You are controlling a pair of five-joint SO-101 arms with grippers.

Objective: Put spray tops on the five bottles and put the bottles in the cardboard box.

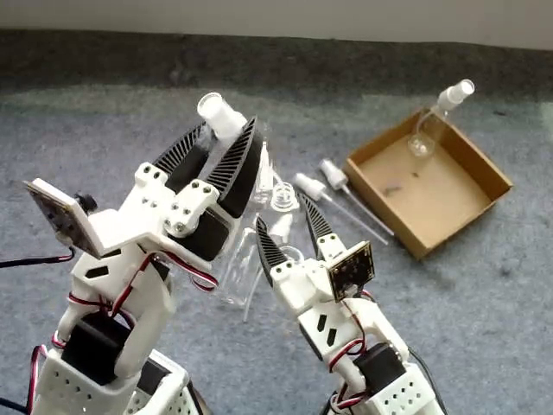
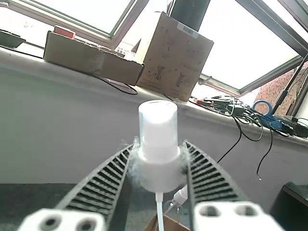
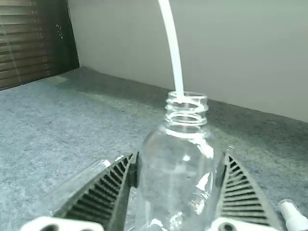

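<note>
Nearest me, my right tool [image 3: 179,162] is clamped on an upright clear bottle [image 3: 185,125]. Above it, my left tool [image 2: 159,150] grips a spray top [image 2: 158,120], whose tube [image 3: 172,48] enters the bottle's neck. Farther off, the cardboard box [image 1: 484,164] holds a capped second bottle [image 1: 428,130].

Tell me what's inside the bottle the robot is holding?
A thin white tube from the spray top pokes into the open neck of the clear bottle. Otherwise it looks empty. The right gripper covers its lower part.
</note>
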